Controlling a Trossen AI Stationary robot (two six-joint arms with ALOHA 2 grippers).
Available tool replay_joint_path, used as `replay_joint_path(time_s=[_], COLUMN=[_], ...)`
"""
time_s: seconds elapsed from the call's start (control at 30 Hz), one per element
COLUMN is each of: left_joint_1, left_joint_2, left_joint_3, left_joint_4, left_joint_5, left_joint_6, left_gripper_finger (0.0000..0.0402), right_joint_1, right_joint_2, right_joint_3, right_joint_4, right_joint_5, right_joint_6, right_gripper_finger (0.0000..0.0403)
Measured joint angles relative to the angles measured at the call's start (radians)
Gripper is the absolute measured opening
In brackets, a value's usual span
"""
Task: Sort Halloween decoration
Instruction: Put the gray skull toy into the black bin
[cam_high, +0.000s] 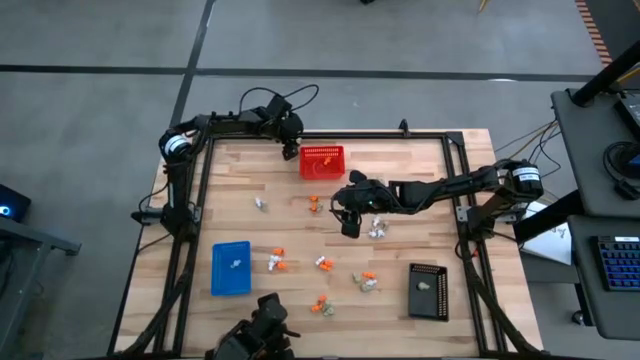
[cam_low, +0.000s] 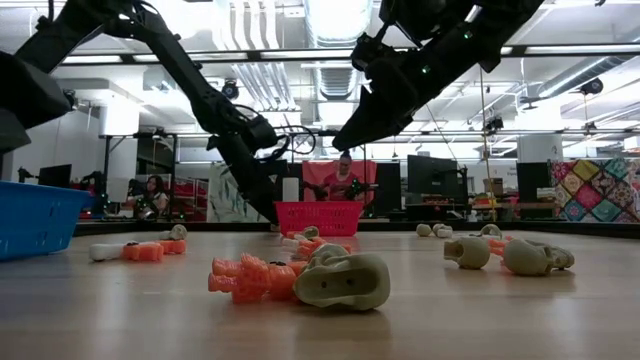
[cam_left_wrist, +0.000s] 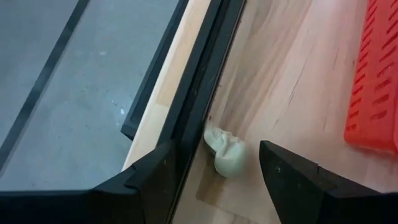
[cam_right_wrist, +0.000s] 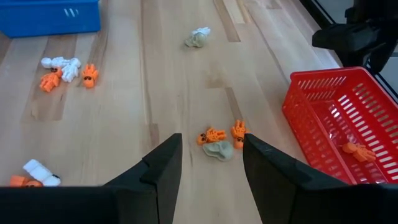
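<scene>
Many tiny trinkets (cam_high: 320, 263) look light, hard and slippery; right gripper (cam_right_wrist: 210, 163), jaws part open, best pinches the pale skull (cam_right_wrist: 219, 150) at its six o'clock across its sides.

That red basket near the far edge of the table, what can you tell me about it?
The red basket is a small rectangular bin of what looks like plastic mesh, with slotted walls and an open top. It stands upright on the wooden table near its far edge. One orange trinket lies on its floor; the rest of what shows looks bare. The left gripper, fingers open, sits just beside it, not touching. More orange and pale trinkets lie on the wood in front.
</scene>
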Motion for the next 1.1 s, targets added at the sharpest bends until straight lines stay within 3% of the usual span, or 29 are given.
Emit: replay_joint_path(time_s=[0.13,0.4,1.1], left_joint_1=[0.0,-0.009,-0.025], left_joint_2=[0.001,0.001,-0.002], left_joint_3=[0.0,0.0,0.001], left_joint_4=[0.006,-0.001,-0.036], left_joint_5=[-0.047,-0.043,-0.04], left_joint_6=[-0.018,-0.01,0.032], left_gripper_finger=[0.0189,0.0164,0.0162], right_joint_1=[0.0,0.001,0.001], right_joint_2=[0.0,0.0,0.0], right_joint_3=[0.0,0.0,0.0], right_joint_4=[0.0,0.0,0.0], right_joint_5=[0.0,0.0,0.0], right_joint_6=[0.0,0.0,0.001], right_gripper_finger=[0.016,0.016,0.016])
